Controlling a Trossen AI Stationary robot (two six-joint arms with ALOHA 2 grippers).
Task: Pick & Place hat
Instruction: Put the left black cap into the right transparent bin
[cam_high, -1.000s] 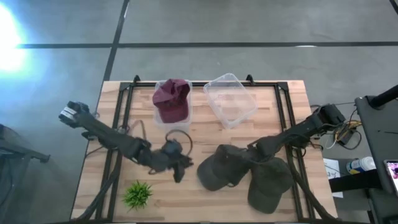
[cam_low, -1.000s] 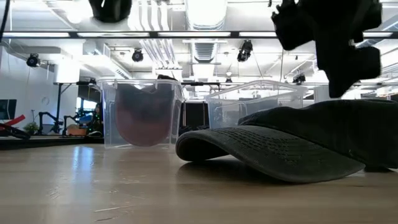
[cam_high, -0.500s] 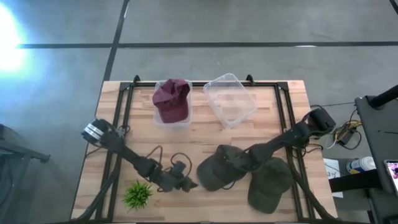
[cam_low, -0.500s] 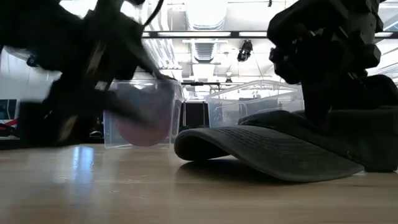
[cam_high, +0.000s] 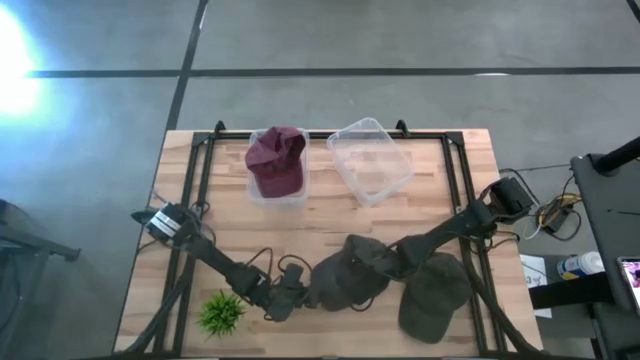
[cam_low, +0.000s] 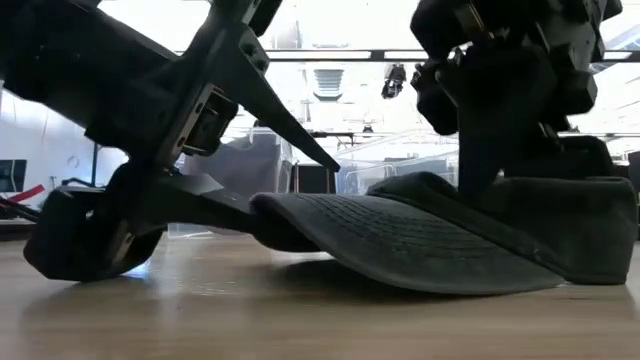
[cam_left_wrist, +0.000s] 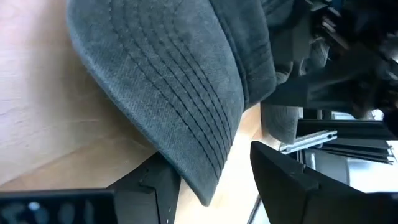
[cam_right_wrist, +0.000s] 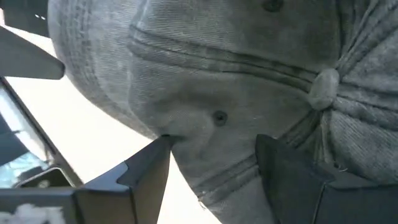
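A dark green cap lies on the table, brim toward the left arm. My left gripper is low at the table and open. The brim's edge lies between its fingers, one under it and one above it, as the low view shows. My right gripper is open and comes down on the cap's crown. A second dark cap lies beside the first. A maroon hat sits in a clear bin. My left gripper stands level from the table's left around the brim's front edge; whether a finger touches the brim I cannot tell. My right gripper has its open fingertips on the side of the crown, slanting down from the right. The cloth is dented beside one fingertip. The cap rests on the table.
An empty clear bin stands at the far edge beside the bin holding the maroon hat. A small green plant is near the table's front left. Black frame rails run along both sides. Bare wood lies mid-table.
My left gripper has swung toward the near edge and right, dropped to the table and reached the cap's brim. My right gripper has moved left and down onto the crown. The cap has shifted a little toward the left.
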